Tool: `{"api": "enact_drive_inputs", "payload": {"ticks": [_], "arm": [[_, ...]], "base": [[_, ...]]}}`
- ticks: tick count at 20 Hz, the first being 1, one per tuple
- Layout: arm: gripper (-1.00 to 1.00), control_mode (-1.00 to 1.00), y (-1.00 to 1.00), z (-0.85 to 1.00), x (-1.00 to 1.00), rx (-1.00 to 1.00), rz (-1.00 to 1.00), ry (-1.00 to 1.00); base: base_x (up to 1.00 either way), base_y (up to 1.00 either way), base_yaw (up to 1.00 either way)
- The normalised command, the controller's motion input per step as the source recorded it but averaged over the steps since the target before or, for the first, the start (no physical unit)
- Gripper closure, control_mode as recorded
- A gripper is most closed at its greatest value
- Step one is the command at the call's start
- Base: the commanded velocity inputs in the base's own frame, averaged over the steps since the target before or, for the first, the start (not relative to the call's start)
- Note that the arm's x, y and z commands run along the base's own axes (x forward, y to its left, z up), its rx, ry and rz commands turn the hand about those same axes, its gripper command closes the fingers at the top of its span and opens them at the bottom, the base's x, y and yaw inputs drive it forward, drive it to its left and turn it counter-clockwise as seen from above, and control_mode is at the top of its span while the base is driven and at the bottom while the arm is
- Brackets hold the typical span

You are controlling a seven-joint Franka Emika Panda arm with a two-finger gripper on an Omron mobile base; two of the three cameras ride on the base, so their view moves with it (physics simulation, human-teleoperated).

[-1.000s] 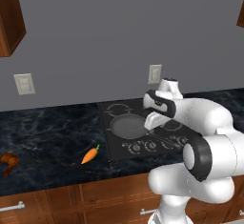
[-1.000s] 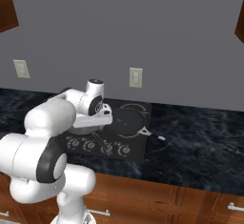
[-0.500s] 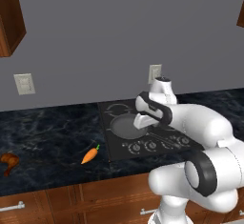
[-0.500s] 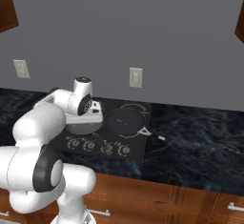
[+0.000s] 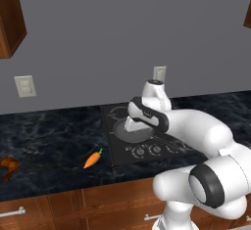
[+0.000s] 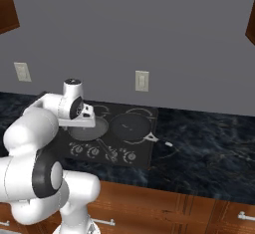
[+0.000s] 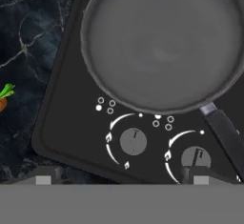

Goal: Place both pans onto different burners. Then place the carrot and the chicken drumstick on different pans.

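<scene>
I see kitchen: black cooktop [image 6: 144, 153] (four knobs) in marble counter [image 5: 44, 141], wood cabinets [image 6: 189, 205] below.

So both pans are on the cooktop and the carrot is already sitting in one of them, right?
Not quite. Both pans are on the cooktop, but the carrot lies on the counter left of it, as the left base view shows.

Two grey pans [image 6: 87, 128] [image 6: 130, 125] on cooktop [image 6: 144, 151]; carrot [image 5: 92, 159], drumstick [image 5: 9, 166] on counter.

Arm [image 5: 186, 126] hides much of the cooktop [image 5: 115, 146].
</scene>
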Motion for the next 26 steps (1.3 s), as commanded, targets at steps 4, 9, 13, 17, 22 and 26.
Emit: {"api": "enact_drive_inputs", "payload": {"ticks": [4, 9, 13, 17, 22, 26], "arm": [[-1.00, -1.00, 0.50, 0.00, 0.00, 0.00, -0.12, 0.00], [-1.00, -1.00, 0.48, 0.04, 0.00, 0.00, -0.16, 0.01], [-1.00, -1.00, 0.42, 0.01, 0.00, 0.00, -0.15, 0.04], [-1.00, -1.00, 0.51, 0.00, 0.00, 0.00, -0.17, 0.06], [-1.00, -1.00, 0.47, 0.00, -0.02, 0.00, -0.18, 0.10], [-1.00, -1.00, 0.37, 0.00, 0.00, 0.01, -0.17, 0.13]], "base": [[0.00, 0.00, 0.00], [0.00, 0.00, 0.00], [0.00, 0.00, 0.00], [0.00, 0.00, 0.00], [0.00, 0.00, 0.00], [0.00, 0.00, 0.00]]}}
